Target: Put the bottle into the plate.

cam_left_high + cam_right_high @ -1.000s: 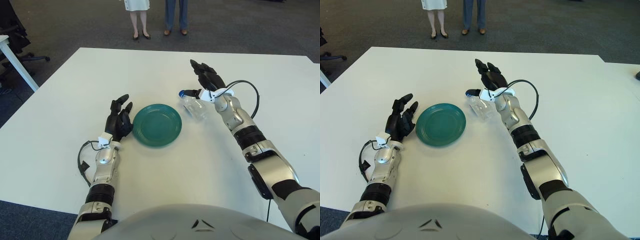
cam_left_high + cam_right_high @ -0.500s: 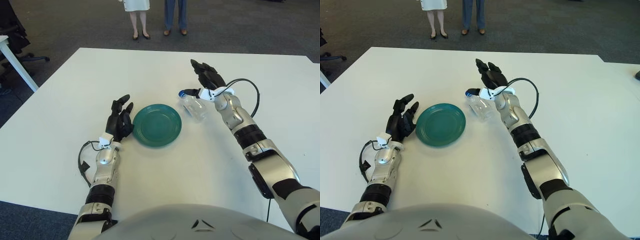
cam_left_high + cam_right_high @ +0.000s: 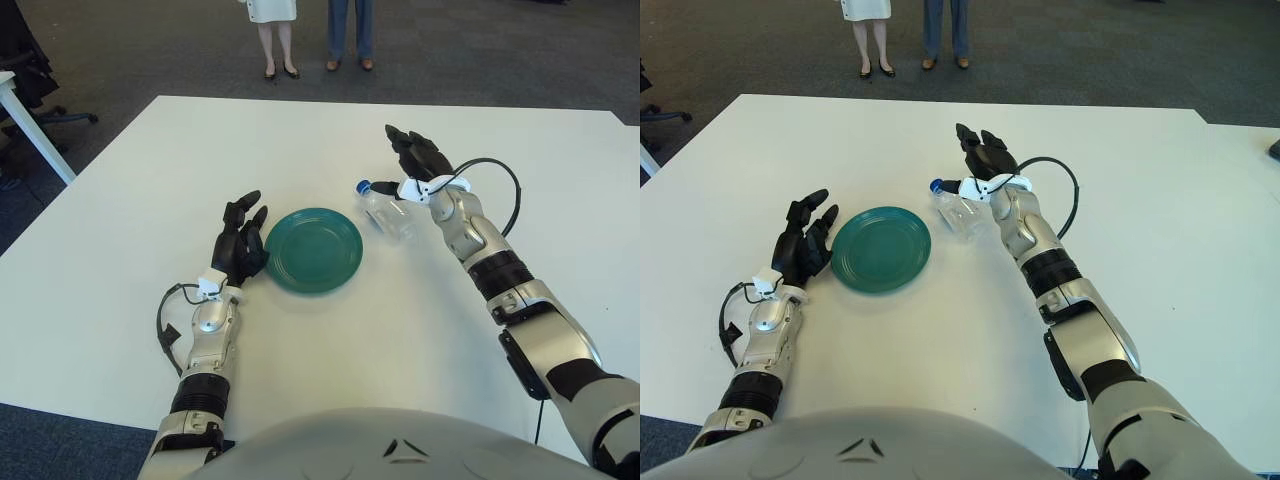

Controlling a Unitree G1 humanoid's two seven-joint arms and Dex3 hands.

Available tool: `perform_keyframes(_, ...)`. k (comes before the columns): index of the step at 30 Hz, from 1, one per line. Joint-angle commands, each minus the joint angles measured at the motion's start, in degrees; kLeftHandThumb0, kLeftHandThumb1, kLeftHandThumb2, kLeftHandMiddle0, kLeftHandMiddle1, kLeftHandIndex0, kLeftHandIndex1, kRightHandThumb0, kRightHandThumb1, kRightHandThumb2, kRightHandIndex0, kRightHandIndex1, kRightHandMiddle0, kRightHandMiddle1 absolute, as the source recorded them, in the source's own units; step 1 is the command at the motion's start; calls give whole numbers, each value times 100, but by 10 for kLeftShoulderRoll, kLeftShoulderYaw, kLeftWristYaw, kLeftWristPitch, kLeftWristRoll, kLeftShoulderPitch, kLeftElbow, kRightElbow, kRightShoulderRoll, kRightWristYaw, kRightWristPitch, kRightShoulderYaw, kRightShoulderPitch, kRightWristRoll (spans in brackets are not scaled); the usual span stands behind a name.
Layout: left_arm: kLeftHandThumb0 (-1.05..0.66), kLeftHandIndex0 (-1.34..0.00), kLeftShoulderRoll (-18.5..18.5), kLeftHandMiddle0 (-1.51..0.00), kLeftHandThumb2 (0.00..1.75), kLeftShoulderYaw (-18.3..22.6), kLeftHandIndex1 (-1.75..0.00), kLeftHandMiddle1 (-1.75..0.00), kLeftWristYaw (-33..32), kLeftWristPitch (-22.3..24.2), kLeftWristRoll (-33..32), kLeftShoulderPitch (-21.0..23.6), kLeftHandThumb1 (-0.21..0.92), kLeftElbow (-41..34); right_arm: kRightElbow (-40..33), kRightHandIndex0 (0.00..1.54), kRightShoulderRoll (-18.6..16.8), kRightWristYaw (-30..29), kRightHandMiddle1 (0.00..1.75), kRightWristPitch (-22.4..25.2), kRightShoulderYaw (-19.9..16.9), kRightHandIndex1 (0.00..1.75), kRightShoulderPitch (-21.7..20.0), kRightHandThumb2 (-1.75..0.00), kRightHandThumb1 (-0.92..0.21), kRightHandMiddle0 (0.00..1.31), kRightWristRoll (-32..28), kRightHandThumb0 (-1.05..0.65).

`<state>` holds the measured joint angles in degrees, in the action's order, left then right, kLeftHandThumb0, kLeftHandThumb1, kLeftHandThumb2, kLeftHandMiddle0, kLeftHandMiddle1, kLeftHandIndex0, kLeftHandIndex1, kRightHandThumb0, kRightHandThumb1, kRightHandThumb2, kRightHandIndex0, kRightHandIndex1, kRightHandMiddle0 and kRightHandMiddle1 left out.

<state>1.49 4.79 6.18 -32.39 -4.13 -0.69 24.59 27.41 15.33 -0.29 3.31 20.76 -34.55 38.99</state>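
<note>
My right hand [image 3: 418,160] sits over the far right part of the white table [image 3: 120,220], its dark fingers [image 3: 405,143] spread apart and pointing away from me, holding nothing. One thumb-like finger reaches left toward the blue cap of the bottle; I cannot tell whether it touches the cap. The clear plastic bottle [image 3: 389,215] lies on its side on the table just left of and below that hand, cap end toward the far left, body angled toward me and to the right. Just left of the bottle, close but apart from it, lies the green plate [image 3: 314,249], with nothing on it. My left hand [image 3: 238,244] shows at the plate's left edge, fingers loosely spread and holding nothing. Beyond the table's far edge I see the legs of two people [image 3: 312,40] standing on the dark carpet.
</note>
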Motion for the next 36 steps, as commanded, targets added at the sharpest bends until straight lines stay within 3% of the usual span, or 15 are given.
perform_keyframes(1, -85, 0, -9, -43, 94, -7, -86, 0, -5, 4, 9, -46, 92, 25, -23, 0, 17, -4, 0, 0, 2, 0, 16, -47, -92, 0, 7, -105)
perform_keyframes(13, -85, -1, -11, -44, 95, -9, -86, 0, -4, 5, 8, -54, 92, 16, -59, 0, 42, -9, 0, -7, 5, 0, 60, -51, -92, 0, 12, -105)
perform_keyframes(36, -86, -3, -19, -45, 93, -18, -87, -1, -8, 13, 12, -63, 92, 1, -91, 0, 87, -5, 0, 16, 31, 0, 75, -54, -92, 0, 83, -105)
